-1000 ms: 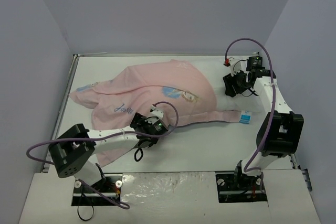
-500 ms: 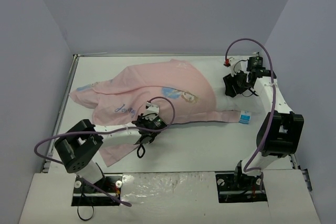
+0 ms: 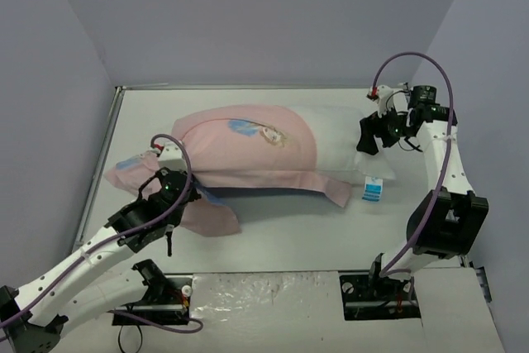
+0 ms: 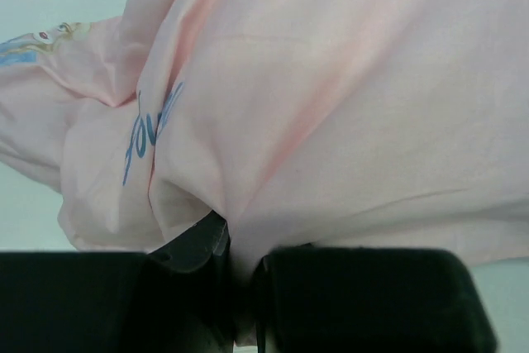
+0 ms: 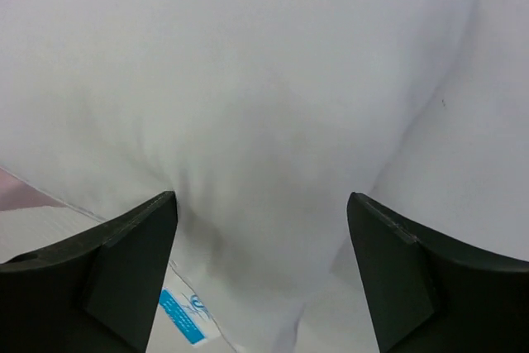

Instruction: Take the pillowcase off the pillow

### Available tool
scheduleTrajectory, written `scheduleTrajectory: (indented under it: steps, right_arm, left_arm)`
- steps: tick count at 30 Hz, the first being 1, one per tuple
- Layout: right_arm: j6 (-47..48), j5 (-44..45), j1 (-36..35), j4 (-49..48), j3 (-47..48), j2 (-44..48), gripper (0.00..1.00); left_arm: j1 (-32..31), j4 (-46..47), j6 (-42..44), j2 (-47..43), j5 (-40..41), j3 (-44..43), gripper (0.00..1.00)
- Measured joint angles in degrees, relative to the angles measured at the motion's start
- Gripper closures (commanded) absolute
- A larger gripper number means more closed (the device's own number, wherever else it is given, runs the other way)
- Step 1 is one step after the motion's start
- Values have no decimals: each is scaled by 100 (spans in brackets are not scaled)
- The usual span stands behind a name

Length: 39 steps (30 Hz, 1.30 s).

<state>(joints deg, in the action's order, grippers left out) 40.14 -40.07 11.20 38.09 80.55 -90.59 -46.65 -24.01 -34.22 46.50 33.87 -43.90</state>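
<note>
Pillowcase (image 3: 248, 148) dragged leftward, pink, bunched; white pillow (image 3: 349, 140) end bared; left hand (image 4: 242, 247) pinches it, right hand (image 5: 260, 212) spread wide.

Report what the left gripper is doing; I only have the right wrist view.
Observer: The left gripper is shut on a fold of the pink pillowcase.
Operator: Say how much pillow is out.
Observer: From the top view, only the right end of the pillow is bare; the pillowcase covers the rest.
Operator: Place the left gripper for me.
Observer: It grips the pillowcase at its near left edge, at the opposite end from the right gripper.
</note>
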Motion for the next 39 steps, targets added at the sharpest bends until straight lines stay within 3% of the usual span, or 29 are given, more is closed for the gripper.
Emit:
scheduleTrajectory:
  steps: [4, 9, 15, 21, 27, 28, 31, 32, 34, 35, 37, 39]
  right_arm:
    - [33, -251, 0, 181, 116, 426, 0]
    - [678, -597, -181, 240, -94, 1285, 0]
    - [2988, -647, -1126, 634, -1014, 2535, 0]
    - [4249, -188, -1493, 608, -1139, 2048, 0]
    - [3947, 621, -2181, -256, -1467, 1390, 3]
    - [3797, 752, -2280, -442, -1541, 1351, 5]
    - [3233, 1134, -2474, -968, -1617, 1250, 28]
    - [3040, 1226, -2498, -1165, -1617, 1204, 49]
    - [2675, 1386, -2509, -1475, -1600, 1093, 71]
    - [2516, 1429, -2511, -1576, -1578, 1025, 87]
    - [2245, 1443, -2511, -1727, -1561, 940, 100]
    - [2041, 1429, -2494, -1790, -1552, 929, 100]
  left_arm:
    - [411, -463, -13, -376, -59, -22, 98]
    - [452, -688, -96, -400, -256, -24, 98]
    - [470, -745, -116, -352, -400, -179, 98]
    - [485, -767, -136, -396, -470, -251, 98]
    - [516, -855, -138, -433, -614, -291, 98]
    - [516, -881, -136, -433, -645, -317, 98]
    - [522, -946, -136, -422, -706, -431, 98]
    - [525, -973, -136, -417, -715, -476, 98]
    - [527, -1005, -136, -411, -752, -568, 98]
    - [527, -1014, -136, -407, -774, -619, 98]
    - [527, -1060, -129, -382, -817, -745, 98]
    - [544, -1128, -92, -350, -837, -901, 98]
